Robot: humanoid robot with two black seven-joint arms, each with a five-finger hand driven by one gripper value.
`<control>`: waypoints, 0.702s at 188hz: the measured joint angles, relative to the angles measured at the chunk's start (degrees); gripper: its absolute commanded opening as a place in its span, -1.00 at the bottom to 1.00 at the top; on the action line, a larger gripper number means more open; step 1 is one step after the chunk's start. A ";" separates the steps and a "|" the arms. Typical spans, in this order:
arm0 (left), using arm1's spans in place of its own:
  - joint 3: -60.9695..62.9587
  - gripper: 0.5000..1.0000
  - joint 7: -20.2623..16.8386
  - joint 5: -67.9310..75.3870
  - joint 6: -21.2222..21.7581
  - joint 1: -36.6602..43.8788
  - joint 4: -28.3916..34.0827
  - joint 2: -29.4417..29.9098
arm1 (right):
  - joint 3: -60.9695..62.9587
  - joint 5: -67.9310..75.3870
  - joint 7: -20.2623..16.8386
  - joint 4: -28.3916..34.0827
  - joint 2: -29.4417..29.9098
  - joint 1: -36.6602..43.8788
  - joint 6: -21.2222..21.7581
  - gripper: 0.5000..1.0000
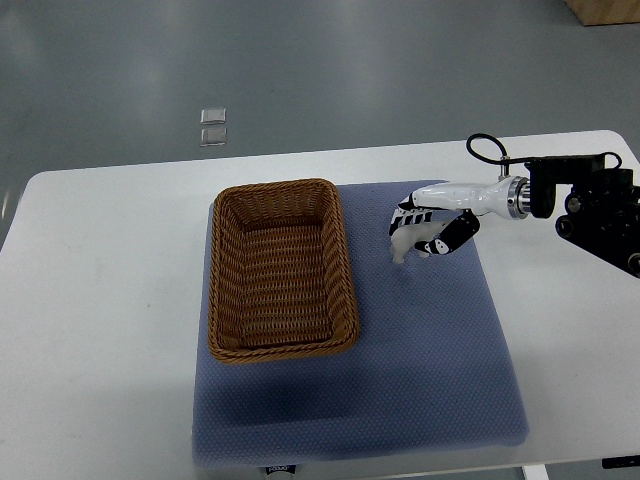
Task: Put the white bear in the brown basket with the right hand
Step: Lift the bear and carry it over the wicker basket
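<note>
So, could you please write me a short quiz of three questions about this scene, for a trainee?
1. True or false: the brown basket already holds the white bear.
2. Which hand grips the bear: A left, B right?
3. Fill in: the basket stands on a blue ____.

Key
1. False; the basket is empty.
2. B, the right hand, beside the basket's right side.
3. mat, on the white table.

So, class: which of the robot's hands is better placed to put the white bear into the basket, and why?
Right. The right hand is already closed around the white bear, just right of the brown basket. No left arm shows.
</note>
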 measured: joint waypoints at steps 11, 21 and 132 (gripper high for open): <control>0.00 1.00 0.00 0.00 0.00 0.00 0.00 0.00 | 0.01 0.02 0.65 0.00 -0.06 0.79 0.00 -1.00; 0.00 1.00 0.00 0.00 0.00 0.00 0.00 0.00 | 0.14 0.07 1.24 0.00 -0.07 1.75 0.00 -1.00; 0.00 1.00 0.00 0.00 0.00 0.00 0.00 0.00 | 0.17 0.00 2.74 0.01 12.31 8.25 -3.25 -1.00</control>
